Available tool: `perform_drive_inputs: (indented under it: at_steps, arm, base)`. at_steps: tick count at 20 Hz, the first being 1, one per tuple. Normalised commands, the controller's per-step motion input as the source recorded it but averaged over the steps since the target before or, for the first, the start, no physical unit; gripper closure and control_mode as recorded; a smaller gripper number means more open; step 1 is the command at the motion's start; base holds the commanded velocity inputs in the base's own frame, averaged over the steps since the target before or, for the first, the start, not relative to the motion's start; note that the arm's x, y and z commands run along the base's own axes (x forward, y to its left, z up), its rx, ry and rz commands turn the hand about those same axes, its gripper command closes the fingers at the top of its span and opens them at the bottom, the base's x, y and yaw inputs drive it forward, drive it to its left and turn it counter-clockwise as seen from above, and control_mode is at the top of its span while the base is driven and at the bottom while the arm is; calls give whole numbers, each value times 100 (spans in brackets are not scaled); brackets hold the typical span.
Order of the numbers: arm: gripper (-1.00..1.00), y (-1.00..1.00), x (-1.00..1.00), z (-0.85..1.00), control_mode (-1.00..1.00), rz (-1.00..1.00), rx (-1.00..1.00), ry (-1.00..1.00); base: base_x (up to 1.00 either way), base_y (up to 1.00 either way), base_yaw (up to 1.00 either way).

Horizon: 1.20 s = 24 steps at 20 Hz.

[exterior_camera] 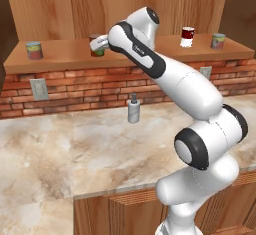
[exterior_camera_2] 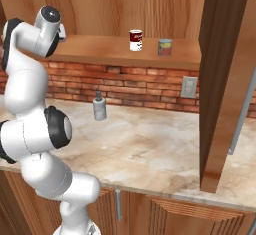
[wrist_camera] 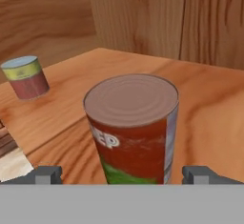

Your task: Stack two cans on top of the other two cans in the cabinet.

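The claw [wrist_camera: 122, 174] has its two fingertips spread wide apart, one on each side of the dark red-brown can [wrist_camera: 131, 127], which stands upright between them on the cabinet [exterior_camera: 65, 54] shelf, not clamped. To one side, well apart, stands a pale can [wrist_camera: 26, 76] near the shelf's end. Farther along the shelf the red can with a white band [exterior_camera: 187, 36] stands near another pale can [exterior_camera: 218, 40]. Below, a grey pump bottle [exterior_camera: 133, 108] sits on the marble bench [exterior_camera: 75, 149].
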Motion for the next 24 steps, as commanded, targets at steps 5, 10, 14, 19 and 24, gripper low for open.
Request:
perform_drive_inputs:
  at_steps: [5,10,14,19,24]
  arm:
    - [-100,12,15,-8,-100,0,0,0]
    - [-100,7,11,-13,-100,0,-2,0]
    - [-100,7,11,-12,-100,0,-2,0]
    - [100,6,5,-3,-100,0,0,0]
    - [100,0,-1,0,-100,0,0,-4]
  base:
    - [0,0,0]
    - [0,0,0]
    - [0,0,0]
    - [0,0,0]
    - [0,0,0]
